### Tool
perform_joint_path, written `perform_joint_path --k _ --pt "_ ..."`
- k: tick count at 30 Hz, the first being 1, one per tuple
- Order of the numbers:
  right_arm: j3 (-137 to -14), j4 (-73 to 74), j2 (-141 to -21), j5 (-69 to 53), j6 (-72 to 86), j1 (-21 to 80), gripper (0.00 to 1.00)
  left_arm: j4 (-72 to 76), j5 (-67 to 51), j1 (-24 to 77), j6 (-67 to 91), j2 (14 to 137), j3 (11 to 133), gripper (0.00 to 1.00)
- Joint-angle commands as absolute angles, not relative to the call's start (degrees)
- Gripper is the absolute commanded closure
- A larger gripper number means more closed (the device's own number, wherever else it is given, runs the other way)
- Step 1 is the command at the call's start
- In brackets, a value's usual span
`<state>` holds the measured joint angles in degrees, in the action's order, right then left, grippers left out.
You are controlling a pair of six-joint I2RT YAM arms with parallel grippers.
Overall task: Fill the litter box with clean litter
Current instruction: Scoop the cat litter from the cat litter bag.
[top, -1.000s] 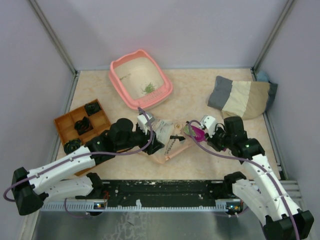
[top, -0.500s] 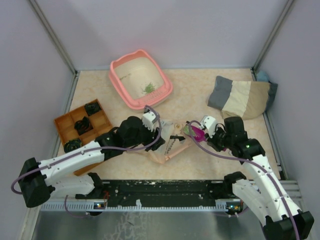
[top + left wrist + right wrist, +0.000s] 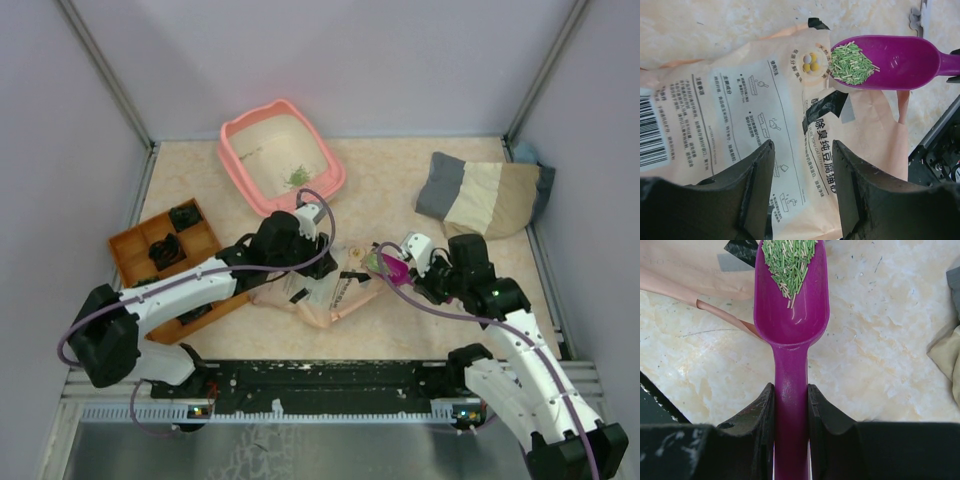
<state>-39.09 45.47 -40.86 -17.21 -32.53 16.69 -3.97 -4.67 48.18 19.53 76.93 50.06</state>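
Left arm (image 3: 190, 288) swung over one bag (image 3: 740, 115), left jaws spread; right jaws pinching one scoop (image 3: 791, 315) of clean litter (image 3: 789, 260)

I'm working in a lab test cell, afaict: plain lilac wall panels (image 3: 350, 60), alu frame posts (image 3: 107, 70), marble-look tabletop (image 3: 390, 190), black mounting rail (image 3: 320, 378) at near edge.
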Motion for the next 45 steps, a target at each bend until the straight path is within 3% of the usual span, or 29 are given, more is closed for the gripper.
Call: perform_joint_path --k 1,11,45 --pt "-41.29 43.27 -39.1 -19.54 -33.11 16.3 1.0 -0.71 -9.14 47.93 21.47 80.0 52.47 0.45" --pt "-39.89 41.74 -37.73 -19.68 -32.51 16.29 1.0 0.4 -9.26 46.7 22.85 86.81 55.02 0.49" --pt "-39.48 42.64 -36.13 -17.82 -33.17 16.3 1.0 -1.5 -6.49 43.07 20.91 91.47 55.52 0.49"
